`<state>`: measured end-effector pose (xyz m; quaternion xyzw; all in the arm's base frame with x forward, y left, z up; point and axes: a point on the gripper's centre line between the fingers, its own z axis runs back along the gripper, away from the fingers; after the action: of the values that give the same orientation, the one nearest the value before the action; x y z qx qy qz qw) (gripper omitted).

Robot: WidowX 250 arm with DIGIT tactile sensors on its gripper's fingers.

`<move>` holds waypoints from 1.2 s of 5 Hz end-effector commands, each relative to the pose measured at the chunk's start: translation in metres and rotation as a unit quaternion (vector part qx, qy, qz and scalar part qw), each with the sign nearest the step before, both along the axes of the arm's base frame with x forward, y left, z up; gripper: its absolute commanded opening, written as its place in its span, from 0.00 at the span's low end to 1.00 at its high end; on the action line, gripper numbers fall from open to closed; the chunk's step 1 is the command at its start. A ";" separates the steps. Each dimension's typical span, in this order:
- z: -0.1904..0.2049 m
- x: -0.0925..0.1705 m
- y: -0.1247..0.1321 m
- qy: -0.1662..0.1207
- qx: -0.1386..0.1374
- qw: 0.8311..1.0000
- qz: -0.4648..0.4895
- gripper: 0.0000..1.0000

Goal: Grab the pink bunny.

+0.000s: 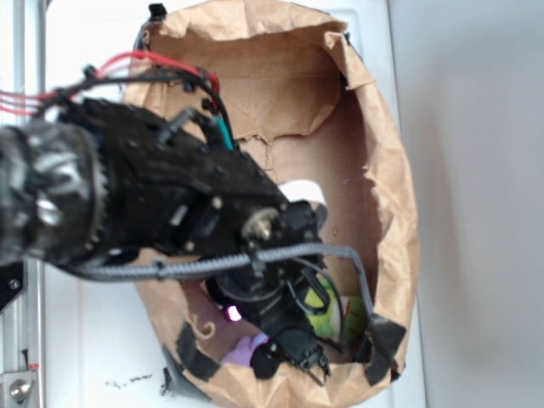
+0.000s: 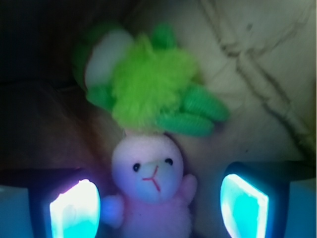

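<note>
While spread wide, claw (image 2: 158,206) straddles pink bunny (image 2: 151,191), green plush (image 2: 148,91) touching its head.

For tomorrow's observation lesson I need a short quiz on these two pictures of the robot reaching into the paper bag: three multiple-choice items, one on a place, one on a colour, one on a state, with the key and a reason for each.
1. In the wrist view, where is the pink bunny?
A. Between the two lit fingers
B. On top of the green plush toy
C. Outside the brown paper bag

2. What colour is the bunny's stitched mouth?
A. Blue
B. Red
C. Green

3. How do the jaws of the gripper stand?
A. Shut on the bunny
B. Shut on the green toy
C. Open, either side of the bunny

Key: A, a glowing finger shows on each side of it. B, the thread under its nose is red. C, a gap shows between each finger and the bunny's body.
</note>
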<state>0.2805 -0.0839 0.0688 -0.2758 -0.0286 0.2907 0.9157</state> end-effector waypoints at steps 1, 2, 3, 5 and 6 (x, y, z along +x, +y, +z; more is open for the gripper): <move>-0.016 0.002 -0.027 0.009 -0.017 1.000 -0.024 1.00; -0.030 0.002 -0.029 0.019 -0.032 0.999 -0.035 1.00; -0.040 0.005 -0.030 0.031 -0.039 0.998 -0.048 1.00; -0.054 0.040 -0.009 0.062 -0.023 0.993 -0.096 1.00; -0.052 0.027 -0.009 0.079 -0.015 0.993 -0.088 0.00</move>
<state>0.3084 -0.0876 0.0227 -0.2714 0.0891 0.2412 0.9275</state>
